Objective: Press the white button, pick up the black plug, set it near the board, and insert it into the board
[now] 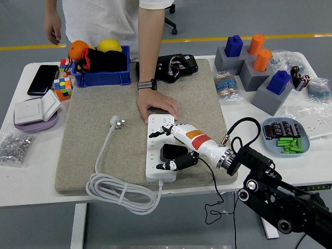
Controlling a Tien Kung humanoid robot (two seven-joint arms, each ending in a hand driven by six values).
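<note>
A white power strip [153, 153] lies lengthwise on the grey felt mat [93, 140]. The black plug [171, 153] sits on the strip's right side, near its front end. My right hand [161, 150] reaches in from the right and hovers over the plug with its fingers spread. The long fingers [158, 133] point left across the strip, and the thumb [170, 166] lies below the plug. Whether any finger touches the plug cannot be seen. A person's hand [157, 107] presses on the strip's far end. My left arm is out of view.
The strip's white cable [114, 189] coils at the mat's front left, its plug [117, 122] lying on the mat. A blue bin [101, 75] with fruit stands at the back left, coloured blocks [257, 65] at the back right, a battery tray [285, 136] at the right.
</note>
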